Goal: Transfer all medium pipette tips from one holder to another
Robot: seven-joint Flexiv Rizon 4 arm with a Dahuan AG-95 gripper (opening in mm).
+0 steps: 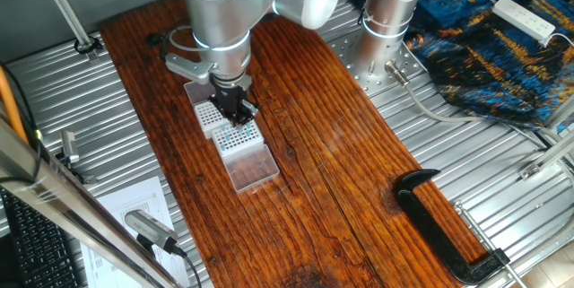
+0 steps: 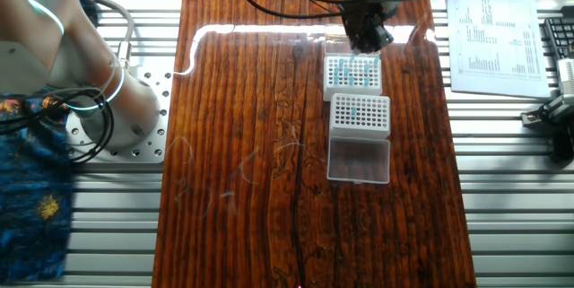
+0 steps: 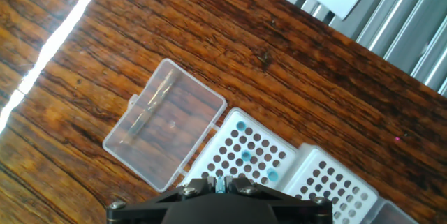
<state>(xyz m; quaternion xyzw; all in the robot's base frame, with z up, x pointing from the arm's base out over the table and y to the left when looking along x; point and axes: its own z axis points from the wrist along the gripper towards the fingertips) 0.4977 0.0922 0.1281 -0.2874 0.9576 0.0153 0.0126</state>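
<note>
Hovering over two white tip holders on the wooden surface [image 2: 251, 144], the hand [image 2: 366, 44] hangs directly above the far holder [image 2: 352, 74]. Medium pipette tips [image 2: 351, 73] stand upright below; finger spacing cannot be told

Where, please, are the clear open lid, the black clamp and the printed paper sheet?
clear lid [image 3: 164, 126]: hand view, middle of its panel.
black clamp [image 1: 448, 234]: one fixed view, its long bar.
paper sheet [image 2: 491, 37]: other fixed view, printed middle.
</note>
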